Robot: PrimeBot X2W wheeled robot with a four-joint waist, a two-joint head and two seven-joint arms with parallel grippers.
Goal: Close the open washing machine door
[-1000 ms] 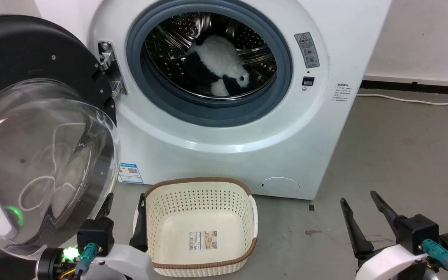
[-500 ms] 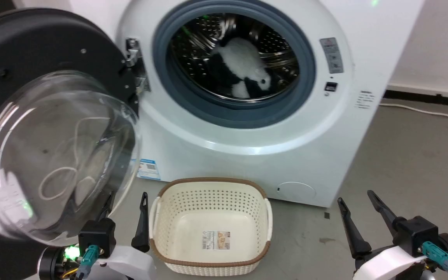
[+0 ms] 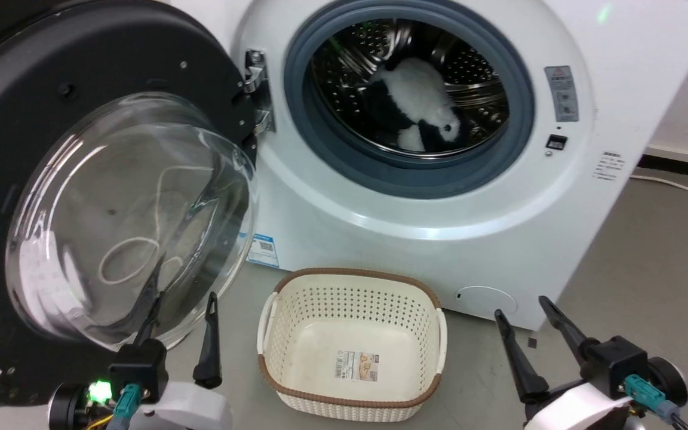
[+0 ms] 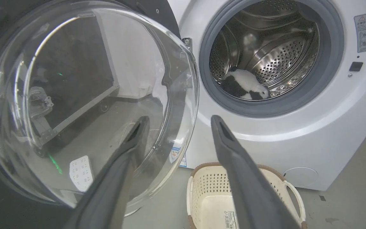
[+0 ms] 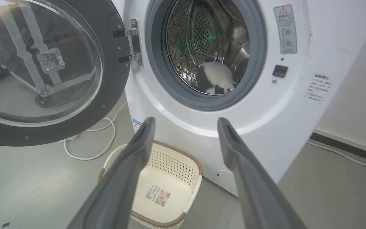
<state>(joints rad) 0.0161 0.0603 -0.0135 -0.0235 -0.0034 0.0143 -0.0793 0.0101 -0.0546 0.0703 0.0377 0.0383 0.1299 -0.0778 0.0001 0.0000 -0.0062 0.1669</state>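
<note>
The camera and both claws have been turned. Left claw [image 3: 184, 298] and right claw [image 3: 521, 306] are held apart, empty; the washing machine door [image 3: 81, 65] could be struck by the nearby left.

Left gripper [image 3: 184, 297] and right gripper [image 3: 520, 306]: long dark fingers [image 3: 208, 340], black blocks [image 3: 139, 361], white wrists [image 3: 192, 406], teal connectors [image 3: 639, 388].

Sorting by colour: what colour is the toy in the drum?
The toy is black and white; clearest in head view.
</note>
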